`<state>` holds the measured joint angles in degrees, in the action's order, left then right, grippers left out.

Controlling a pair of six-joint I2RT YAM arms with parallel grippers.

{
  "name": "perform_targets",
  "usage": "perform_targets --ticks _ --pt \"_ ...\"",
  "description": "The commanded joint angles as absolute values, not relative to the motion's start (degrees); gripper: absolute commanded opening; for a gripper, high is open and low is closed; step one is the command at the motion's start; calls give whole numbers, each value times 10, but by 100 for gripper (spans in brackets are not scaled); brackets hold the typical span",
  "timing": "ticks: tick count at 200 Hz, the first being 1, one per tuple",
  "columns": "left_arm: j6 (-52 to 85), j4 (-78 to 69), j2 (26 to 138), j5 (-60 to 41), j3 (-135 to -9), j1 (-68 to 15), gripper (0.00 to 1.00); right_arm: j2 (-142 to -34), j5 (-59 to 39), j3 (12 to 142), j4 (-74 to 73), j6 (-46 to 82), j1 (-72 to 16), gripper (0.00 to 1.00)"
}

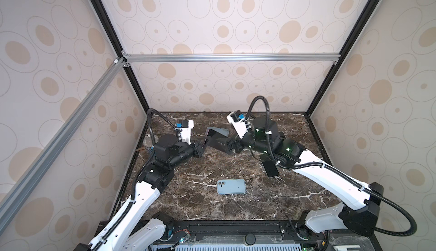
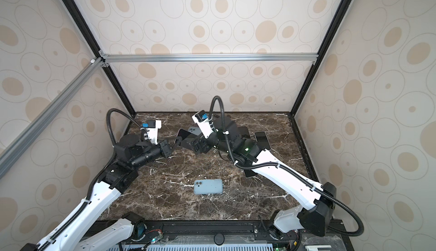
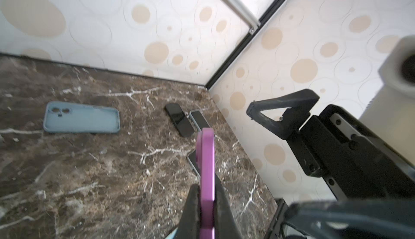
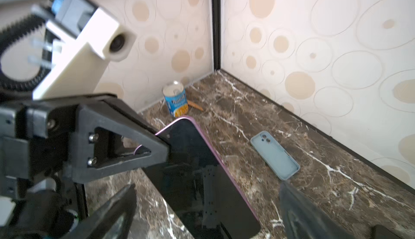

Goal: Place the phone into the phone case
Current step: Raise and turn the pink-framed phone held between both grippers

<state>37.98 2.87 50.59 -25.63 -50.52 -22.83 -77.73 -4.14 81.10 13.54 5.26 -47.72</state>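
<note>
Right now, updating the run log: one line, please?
left gripper: jaws shut on phone; right gripper: jaws open; case: empty

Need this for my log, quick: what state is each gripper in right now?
Left gripper: shut on the purple-edged phone.
Right gripper: open, fingers spread either side of that phone, not gripping it.
</note>
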Motion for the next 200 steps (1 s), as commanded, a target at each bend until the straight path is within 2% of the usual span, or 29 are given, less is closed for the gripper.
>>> perform_targets --ticks 1,12,28,56,85,114,136,181,200 --pt "395 -61 471 -208 -541 -223 0 -736 -81 793 58 184 -422 100" --pt "400 -86 457 -209 -538 -223 0 -719 -111 765 15 242 -387 100" --pt "413 -137 439 -222 -526 -223 0 -702 -177 723 -58 307 -344 86" --pt "446 -245 407 -242 -491 -222 0 -686 -236 684 -124 334 -323 76" --pt "491 -344 389 -254 -460 -223 0 -693 -318 670 -213 365 -323 73" --pt "516 -374 395 -266 -461 -222 0 -728 -426 693 -295 419 -323 67" --pt "540 -399 399 -266 -456 -223 0 -748 -470 706 -346 457 -323 66" --pt "605 -479 412 -294 -429 -222 0 -766 -505 739 -332 439 -352 64" --pt "606 -482 417 -301 -430 -223 0 -777 -532 765 -317 427 -368 59"
